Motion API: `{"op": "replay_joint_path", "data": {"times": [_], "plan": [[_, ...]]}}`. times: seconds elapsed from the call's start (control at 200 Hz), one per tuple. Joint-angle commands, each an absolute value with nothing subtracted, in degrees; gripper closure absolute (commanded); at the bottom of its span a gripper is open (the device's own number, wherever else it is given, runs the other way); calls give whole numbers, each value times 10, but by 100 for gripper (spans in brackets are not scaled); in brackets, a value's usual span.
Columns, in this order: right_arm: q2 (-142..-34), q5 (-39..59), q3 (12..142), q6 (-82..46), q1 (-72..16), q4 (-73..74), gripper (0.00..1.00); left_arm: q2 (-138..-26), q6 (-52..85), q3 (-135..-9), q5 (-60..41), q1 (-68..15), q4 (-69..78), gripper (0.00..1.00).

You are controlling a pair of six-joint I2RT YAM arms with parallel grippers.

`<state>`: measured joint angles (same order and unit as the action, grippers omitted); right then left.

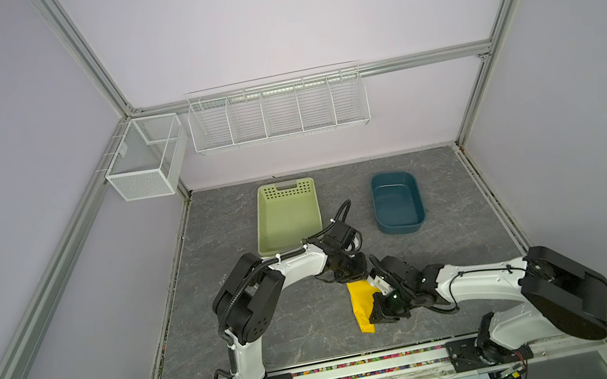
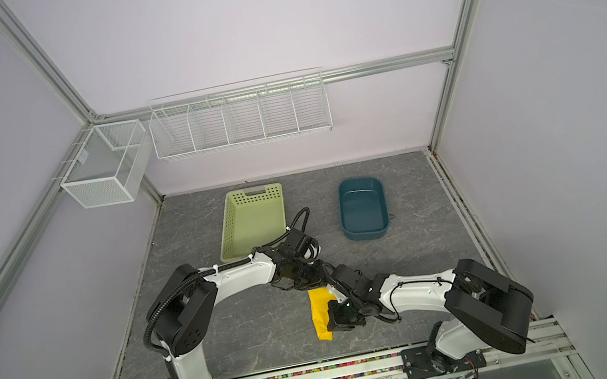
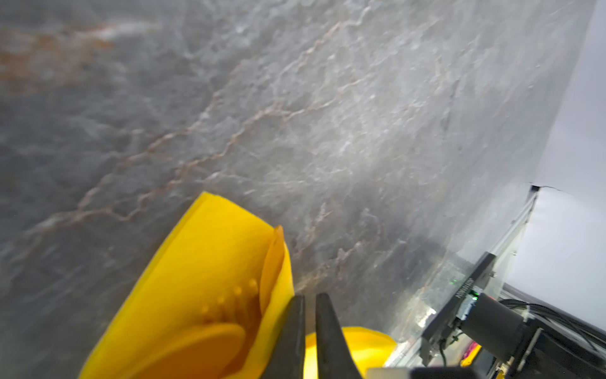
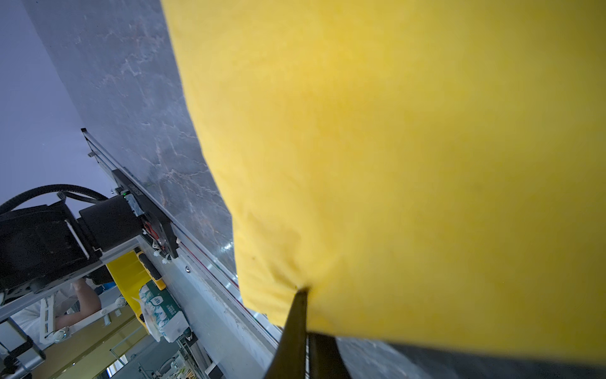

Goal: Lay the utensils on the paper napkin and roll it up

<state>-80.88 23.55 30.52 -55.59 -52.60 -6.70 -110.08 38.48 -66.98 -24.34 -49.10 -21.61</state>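
At the front middle of the table, find the paper napkin curled over the utensils. Hold with the right gripper, pinched shut on one side, and the left gripper, squeezed onto the edge. Roll slowly, both together, without spilling.

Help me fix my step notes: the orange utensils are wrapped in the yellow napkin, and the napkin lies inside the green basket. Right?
Not in the basket. The paper napkin lies on the grey table, in front of the green basket, as both top views show. The utensils are wrapped in it, as you noted.
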Motion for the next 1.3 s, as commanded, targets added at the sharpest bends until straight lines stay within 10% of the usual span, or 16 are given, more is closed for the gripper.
{"op": "replay_joint_path", "data": {"times": [0.0,1.295], "plan": [[-793,223,293,-553,-529,-106,94,-1111,368,-670,-216,-484,-231,91],[-774,165,256,-615,-577,-119,94,-985,394,-616,-124,-458,-229,91]]}}
